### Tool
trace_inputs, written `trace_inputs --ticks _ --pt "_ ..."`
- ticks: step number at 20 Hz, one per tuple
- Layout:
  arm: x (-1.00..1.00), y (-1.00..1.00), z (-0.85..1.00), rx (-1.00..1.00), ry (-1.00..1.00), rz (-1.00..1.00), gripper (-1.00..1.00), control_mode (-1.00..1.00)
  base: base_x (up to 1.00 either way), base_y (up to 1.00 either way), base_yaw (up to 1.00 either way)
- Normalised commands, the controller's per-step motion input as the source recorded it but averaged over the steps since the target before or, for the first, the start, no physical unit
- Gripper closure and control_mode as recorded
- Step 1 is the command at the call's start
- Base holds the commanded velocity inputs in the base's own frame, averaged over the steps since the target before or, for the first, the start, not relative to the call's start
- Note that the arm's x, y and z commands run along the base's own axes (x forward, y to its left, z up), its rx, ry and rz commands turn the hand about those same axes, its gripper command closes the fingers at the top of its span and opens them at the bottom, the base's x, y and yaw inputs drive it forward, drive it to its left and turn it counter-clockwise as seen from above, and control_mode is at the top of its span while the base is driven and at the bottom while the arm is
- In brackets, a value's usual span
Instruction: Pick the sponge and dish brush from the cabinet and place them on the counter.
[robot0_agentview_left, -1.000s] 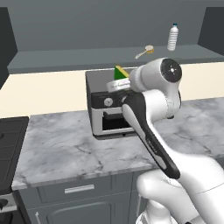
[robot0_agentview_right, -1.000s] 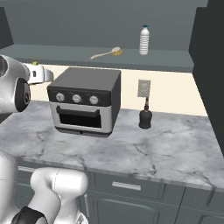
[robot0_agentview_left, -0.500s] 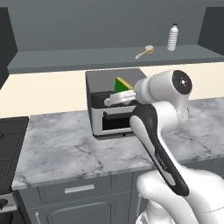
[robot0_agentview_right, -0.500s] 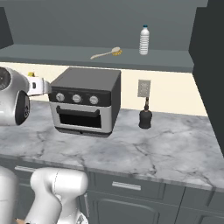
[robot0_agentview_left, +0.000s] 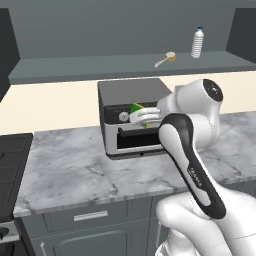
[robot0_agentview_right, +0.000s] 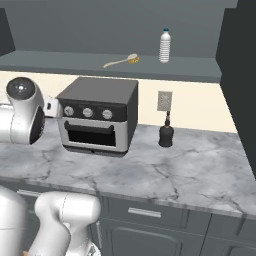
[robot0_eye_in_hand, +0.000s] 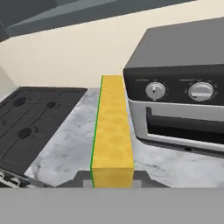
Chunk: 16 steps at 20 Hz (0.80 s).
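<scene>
My gripper (robot0_agentview_left: 139, 116) is shut on the sponge (robot0_agentview_left: 136, 108), a green-and-yellow block held in the air in front of the toaster oven's upper left. In the hand view the sponge (robot0_eye_in_hand: 111, 127) stands on edge between the fingertips, its yellow side facing the camera, above the marbled counter (robot0_eye_in_hand: 65, 140). The dish brush (robot0_agentview_left: 166, 59) lies on the grey shelf of the open cabinet (robot0_agentview_left: 100, 67), left of a bottle. From the right the dish brush (robot0_agentview_right: 122, 61) shows on the same cabinet shelf (robot0_agentview_right: 60, 62). The counter (robot0_agentview_left: 75, 170) runs below.
A dark toaster oven (robot0_agentview_left: 131, 90) stands on the counter against the wall. A clear bottle (robot0_agentview_left: 198, 42) stands on the shelf. A black stovetop (robot0_eye_in_hand: 35, 118) lies left of the counter. A dark dispenser (robot0_agentview_right: 166, 134) stands under a wall outlet (robot0_agentview_right: 164, 100).
The hand has come down with the sponge, from above the toaster oven's top to in front of its upper face. The brush and bottle have not moved.
</scene>
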Motion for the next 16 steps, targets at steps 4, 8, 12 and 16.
trace_inputs --ticks 4,8,12,16 --pt "-0.1 0.0 -0.36 0.1 0.21 0.05 1.0 -1.0 0.0 0.0 0.0" --pt "-0.13 0.0 -0.38 0.11 0.19 0.05 1.0 -1.0 0.0 0.0 0.0" --pt "-0.2 0.0 -0.39 0.14 0.15 0.04 1.0 -1.0 0.0 0.0 0.0" --pt "-0.27 0.0 -0.37 0.14 0.08 0.02 1.0 -1.0 0.0 0.0 0.0"
